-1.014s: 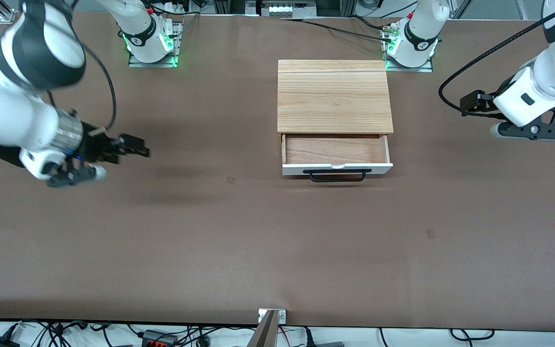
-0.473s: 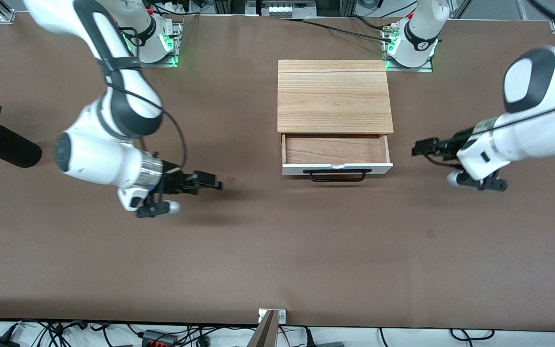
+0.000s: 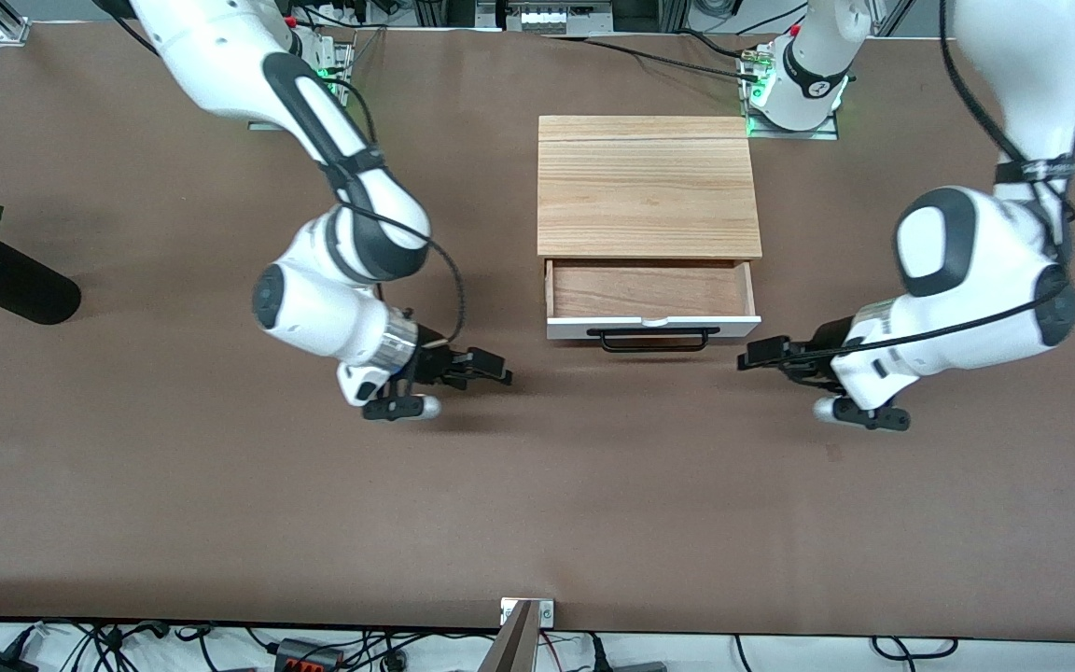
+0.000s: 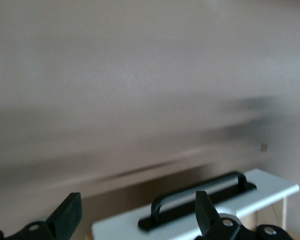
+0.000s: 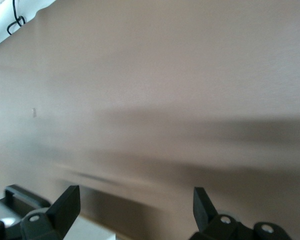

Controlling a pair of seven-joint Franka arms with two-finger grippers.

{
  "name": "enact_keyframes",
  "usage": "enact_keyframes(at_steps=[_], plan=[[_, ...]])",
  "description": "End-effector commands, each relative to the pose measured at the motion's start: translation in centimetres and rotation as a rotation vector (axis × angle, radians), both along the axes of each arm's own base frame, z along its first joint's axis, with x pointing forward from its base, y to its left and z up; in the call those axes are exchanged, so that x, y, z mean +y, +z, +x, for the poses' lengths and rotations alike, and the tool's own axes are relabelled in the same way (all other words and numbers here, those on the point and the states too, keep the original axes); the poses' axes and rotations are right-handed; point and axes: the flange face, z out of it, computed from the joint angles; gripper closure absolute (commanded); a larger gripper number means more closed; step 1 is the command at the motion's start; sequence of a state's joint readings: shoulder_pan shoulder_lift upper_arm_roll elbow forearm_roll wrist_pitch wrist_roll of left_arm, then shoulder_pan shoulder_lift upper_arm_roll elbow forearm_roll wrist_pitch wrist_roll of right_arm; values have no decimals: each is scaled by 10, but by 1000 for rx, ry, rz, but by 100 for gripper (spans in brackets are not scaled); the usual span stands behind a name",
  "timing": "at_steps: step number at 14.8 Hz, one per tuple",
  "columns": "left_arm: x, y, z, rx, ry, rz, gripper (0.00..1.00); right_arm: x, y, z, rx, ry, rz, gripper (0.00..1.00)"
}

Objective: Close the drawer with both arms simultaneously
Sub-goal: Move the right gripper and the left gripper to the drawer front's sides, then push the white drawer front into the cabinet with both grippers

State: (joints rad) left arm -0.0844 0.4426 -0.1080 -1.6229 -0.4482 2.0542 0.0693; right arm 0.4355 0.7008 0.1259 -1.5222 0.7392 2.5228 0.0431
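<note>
The drawer (image 3: 649,291) stands pulled out of the light oak casing (image 3: 648,185), showing its reddish-brown inside, white front panel (image 3: 653,326) and black bar handle (image 3: 654,340). My right gripper (image 3: 491,366) is open over the table, apart from the panel toward the right arm's end and pointing at it. My left gripper (image 3: 754,358) is open over the table just off the panel's corner toward the left arm's end. The left wrist view shows open fingers (image 4: 70,215) with the panel and handle (image 4: 200,197) between them. The right wrist view shows open fingers (image 5: 67,202) and the handle's end (image 5: 25,197).
A black vase with a red flower (image 3: 6,285) lies at the right arm's end of the table. A metal bracket (image 3: 526,611) sits at the table edge nearest the front camera. Bare brown table (image 3: 593,485) spreads in front of the drawer.
Both arms have swung in from the table's ends toward the drawer's front and dropped low. The vase, hidden a second ago, shows. The drawer has not moved.
</note>
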Motion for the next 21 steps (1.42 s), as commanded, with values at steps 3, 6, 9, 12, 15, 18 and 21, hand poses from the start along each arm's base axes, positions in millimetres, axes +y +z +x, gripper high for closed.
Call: enact_keyframes(at_steps=[3, 6, 9, 12, 15, 18, 21], plan=[[-23, -48, -22, 5, 7, -67, 0, 41, 1, -14, 14, -50, 65, 0], [-21, -71, -39, 46, -43, -115, 0, 53, -5, -28, 108, 2, 66, 0], [-20, -82, -48, 62, -72, -124, 0, 57, -7, -33, 146, 24, 68, 0], [-20, -88, -55, 89, -85, -126, 0, 56, -8, -36, 234, 4, 119, 0], [-18, -88, -60, 137, -101, -142, 0, 58, -10, -42, 285, 27, 132, 0], [-15, -92, -64, 171, -99, -159, 0, 60, -12, -47, 321, 53, 132, 0], [-15, -94, -68, 184, -101, -161, 0, 61, -14, -51, 358, 75, 131, 0]])
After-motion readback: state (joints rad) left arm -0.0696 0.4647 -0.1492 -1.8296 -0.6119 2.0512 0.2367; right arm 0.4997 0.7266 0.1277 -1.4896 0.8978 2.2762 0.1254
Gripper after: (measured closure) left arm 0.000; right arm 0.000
